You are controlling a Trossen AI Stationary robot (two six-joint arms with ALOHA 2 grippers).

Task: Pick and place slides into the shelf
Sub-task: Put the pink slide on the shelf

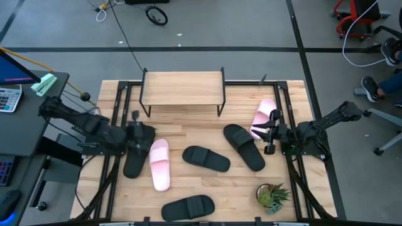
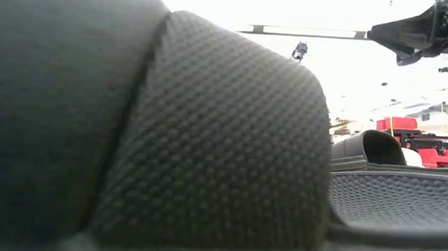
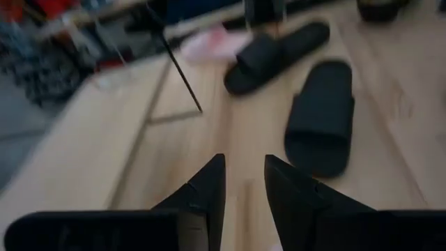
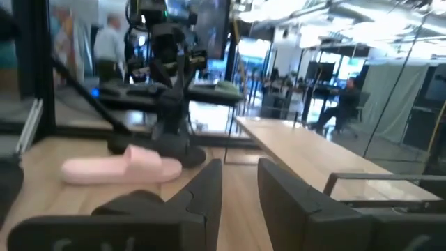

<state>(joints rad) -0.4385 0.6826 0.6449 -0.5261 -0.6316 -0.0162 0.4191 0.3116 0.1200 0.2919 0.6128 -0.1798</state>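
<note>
Black slide strap [image 2: 208, 132] fills almost all of the low view, pressed right up to the lens; beyond it a second black slide [image 2: 372, 149] sits farther back. From above, six slides lie on the wooden tabletop [image 1: 188, 135], none on the shelf. Pale pink slide [image 1: 159, 164] lies left of centre, touching or just beside a black slide [image 1: 135, 157] on its left. Another black slide [image 1: 206, 159] sits mid-table, one [image 1: 244, 147] angled to its right, one [image 1: 188, 208] at the near edge. Second pink slide [image 1: 263, 116] lies at the right, partly under the right arm. Shelf [image 1: 183, 88] stands at the far side, plank top bare. Left gripper [image 1: 137, 133] hovers over the black slide by the pink one; its wrist view shows fingers [image 3: 209, 183] a narrow gap apart, nothing between them. Right gripper [image 1: 271, 130] sits just beside the right pink slide; fingers [image 4: 205, 183] narrowly parted, empty. Small potted plant [image 1: 272, 195] stands near the front right corner. Calculator [image 1: 9, 97] rests on a side desk at left.
</note>
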